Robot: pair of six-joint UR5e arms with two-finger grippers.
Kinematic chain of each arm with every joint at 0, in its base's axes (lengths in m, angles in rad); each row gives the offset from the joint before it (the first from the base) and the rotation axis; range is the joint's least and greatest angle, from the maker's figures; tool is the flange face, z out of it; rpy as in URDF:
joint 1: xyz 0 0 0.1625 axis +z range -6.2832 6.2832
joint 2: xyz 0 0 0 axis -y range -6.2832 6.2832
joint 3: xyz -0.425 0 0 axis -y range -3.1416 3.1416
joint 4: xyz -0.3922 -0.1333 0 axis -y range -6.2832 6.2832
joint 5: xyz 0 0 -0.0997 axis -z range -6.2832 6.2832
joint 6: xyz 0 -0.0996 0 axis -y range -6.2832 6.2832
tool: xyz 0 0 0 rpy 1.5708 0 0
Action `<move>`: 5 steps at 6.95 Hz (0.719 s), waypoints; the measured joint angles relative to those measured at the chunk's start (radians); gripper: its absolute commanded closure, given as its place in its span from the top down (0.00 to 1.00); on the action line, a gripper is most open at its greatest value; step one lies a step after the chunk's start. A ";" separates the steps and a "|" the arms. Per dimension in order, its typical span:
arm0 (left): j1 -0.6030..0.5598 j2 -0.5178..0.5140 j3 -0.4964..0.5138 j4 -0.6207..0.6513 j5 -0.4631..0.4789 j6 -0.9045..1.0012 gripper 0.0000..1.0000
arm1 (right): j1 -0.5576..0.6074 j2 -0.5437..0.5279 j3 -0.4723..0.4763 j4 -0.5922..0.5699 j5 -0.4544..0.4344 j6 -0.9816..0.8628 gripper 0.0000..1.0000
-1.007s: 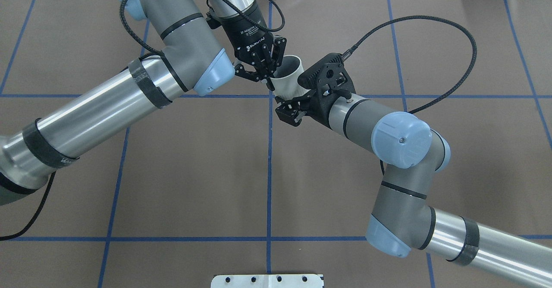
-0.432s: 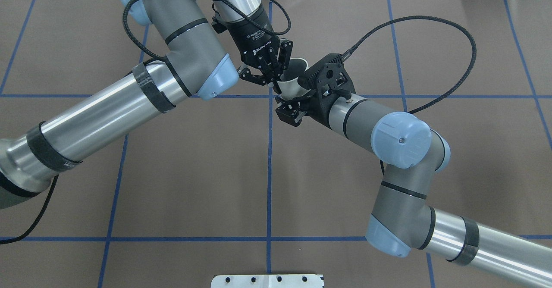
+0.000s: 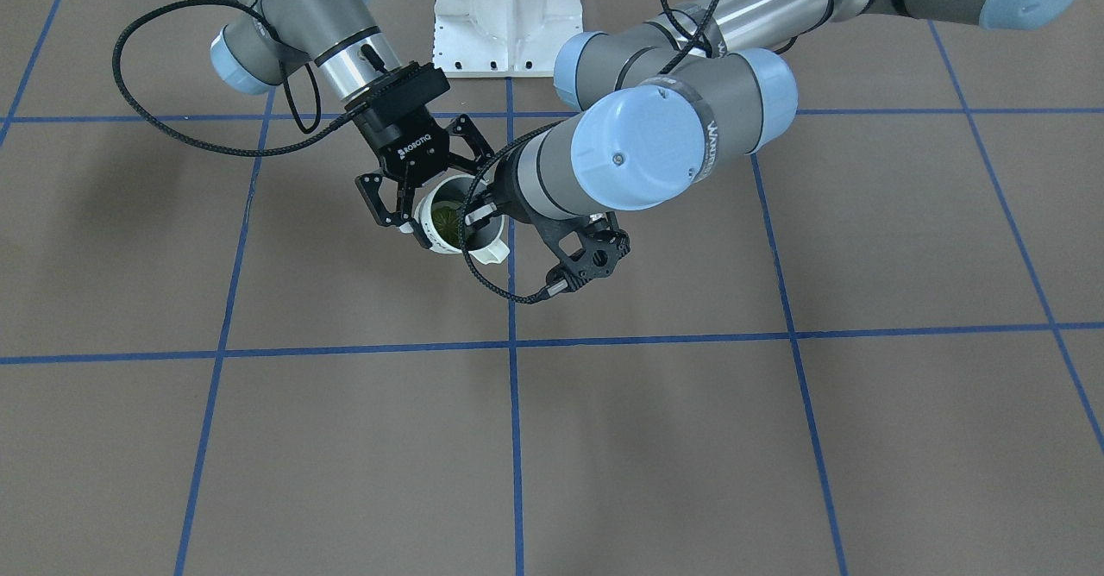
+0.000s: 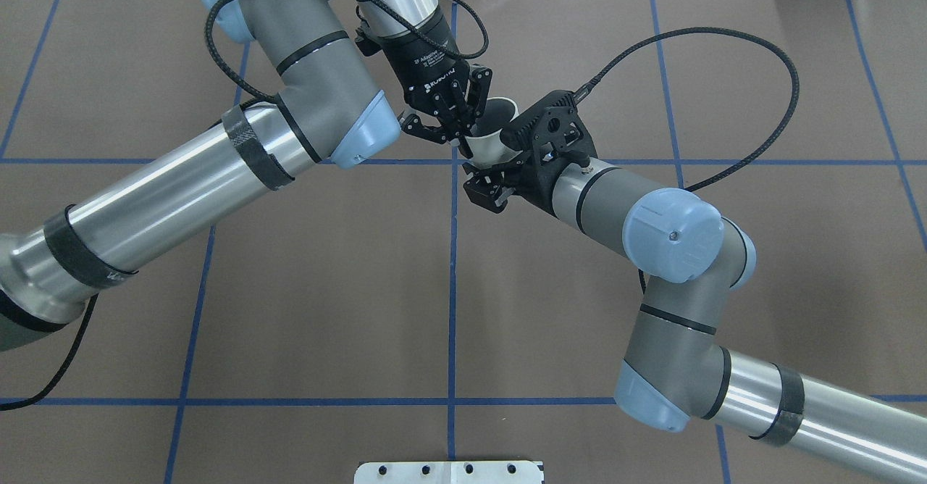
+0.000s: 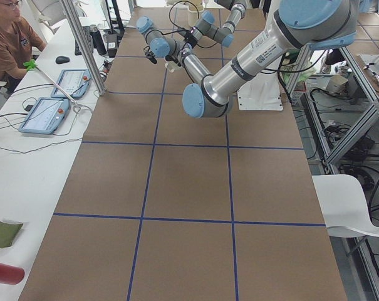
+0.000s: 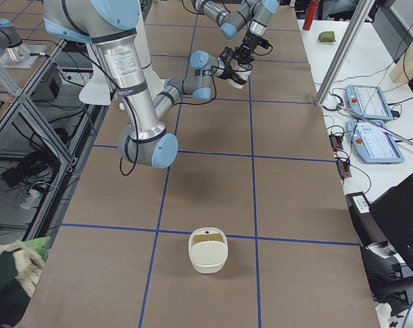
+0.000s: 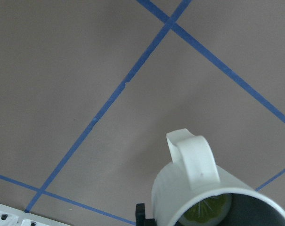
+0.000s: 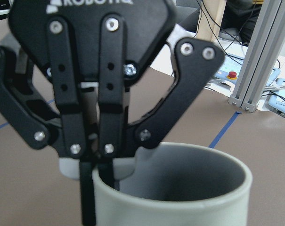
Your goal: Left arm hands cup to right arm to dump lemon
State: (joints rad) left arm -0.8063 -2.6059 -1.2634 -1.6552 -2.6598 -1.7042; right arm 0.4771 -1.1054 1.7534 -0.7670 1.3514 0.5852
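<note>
The off-white cup (image 3: 431, 240) hangs tilted above the brown table near the centre blue line. The yellow-green lemon (image 3: 444, 214) lies inside it and also shows in the left wrist view as the lemon (image 7: 203, 212). My left gripper (image 4: 459, 135) is shut on the cup (image 4: 487, 147), pinching its rim with one finger inside and one outside, which the right wrist view shows closely at the cup (image 8: 180, 188). My right gripper (image 3: 435, 197) stands open, its fingers on either side of the cup's body. The handle points away from both grippers.
The white base plate (image 4: 449, 469) sits at the table's near edge. A white handled container (image 6: 207, 251) stands on the table toward the robot's right end. A person sits at a side desk (image 5: 14, 44) with tablets. A black cable (image 4: 724, 42) loops above the right wrist.
The left arm carried the cup to the right, deeper between the right gripper's fingers. Over the last half second almost nothing moved.
</note>
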 measured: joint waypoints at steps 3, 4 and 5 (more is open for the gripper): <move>-0.002 0.010 -0.015 -0.033 0.001 0.013 1.00 | 0.000 -0.001 0.000 -0.003 0.001 0.047 0.00; -0.003 0.025 -0.027 -0.081 0.001 0.016 1.00 | 0.000 -0.002 -0.001 -0.004 0.001 0.062 0.00; -0.005 0.041 -0.043 -0.112 0.001 0.015 1.00 | 0.000 -0.005 -0.001 -0.004 0.002 0.068 0.00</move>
State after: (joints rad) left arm -0.8109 -2.5645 -1.3064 -1.7676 -2.6585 -1.6889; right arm 0.4767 -1.1103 1.7526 -0.7710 1.3533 0.6534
